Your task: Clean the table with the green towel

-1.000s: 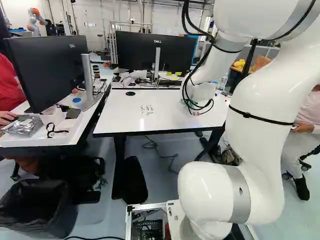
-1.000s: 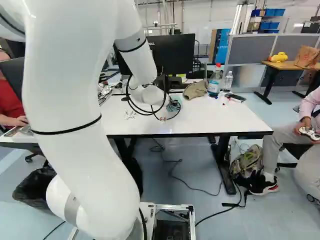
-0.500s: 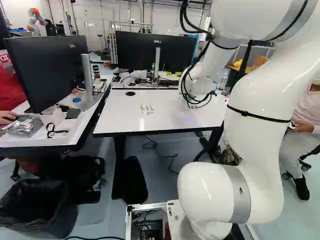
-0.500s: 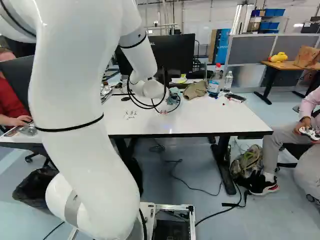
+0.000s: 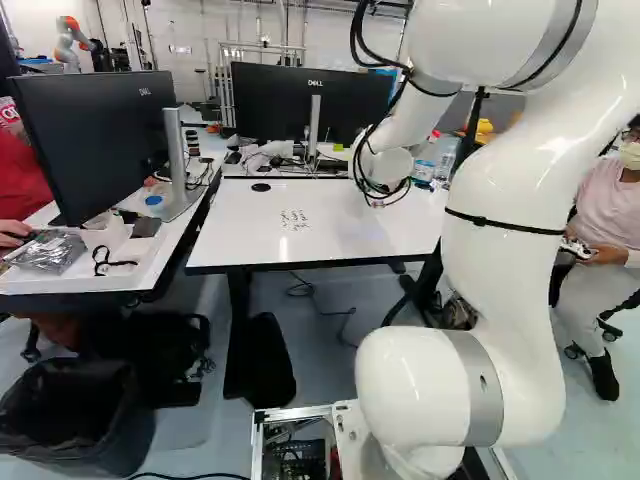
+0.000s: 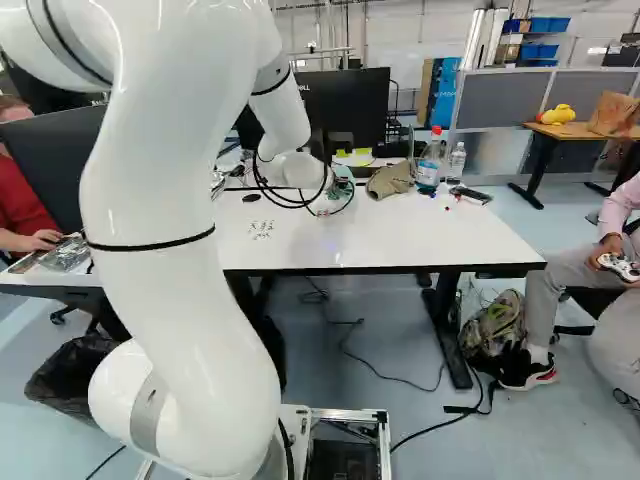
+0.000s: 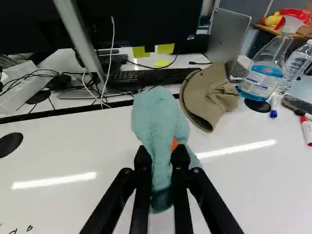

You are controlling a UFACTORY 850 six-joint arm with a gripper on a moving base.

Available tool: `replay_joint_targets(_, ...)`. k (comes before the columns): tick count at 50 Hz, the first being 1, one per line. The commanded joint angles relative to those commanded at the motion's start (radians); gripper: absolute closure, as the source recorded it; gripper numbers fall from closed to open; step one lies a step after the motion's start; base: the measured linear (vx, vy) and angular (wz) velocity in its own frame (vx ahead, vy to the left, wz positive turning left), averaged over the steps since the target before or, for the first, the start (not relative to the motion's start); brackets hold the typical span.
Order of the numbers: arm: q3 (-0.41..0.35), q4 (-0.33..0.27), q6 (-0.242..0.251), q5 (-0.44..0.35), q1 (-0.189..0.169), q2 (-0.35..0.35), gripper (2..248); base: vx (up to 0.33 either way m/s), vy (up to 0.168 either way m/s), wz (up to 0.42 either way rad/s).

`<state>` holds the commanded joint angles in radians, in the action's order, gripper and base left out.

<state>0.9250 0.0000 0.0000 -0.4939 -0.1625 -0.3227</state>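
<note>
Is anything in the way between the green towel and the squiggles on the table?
Nothing I can see. The hand holds the towel; the squiggles are on the tabletop to one side, and the cap sits on the other.

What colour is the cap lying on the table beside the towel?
The cap is khaki tan; the wrist view shows it best.

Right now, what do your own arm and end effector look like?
My arm is glossy white and rounded, with silver-grey bands at joints and thin black straps around it. Black cables loop near the wrist. The end effector has two slim black fingers on jointed black links, with a bit of orange pad showing.
</note>
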Motion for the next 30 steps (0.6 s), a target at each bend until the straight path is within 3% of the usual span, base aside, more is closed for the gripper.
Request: replay_joint_targets(30,0.117,0.000,0.000,0.000,0.068,-0.096,202,0.000,0.000,0.000)
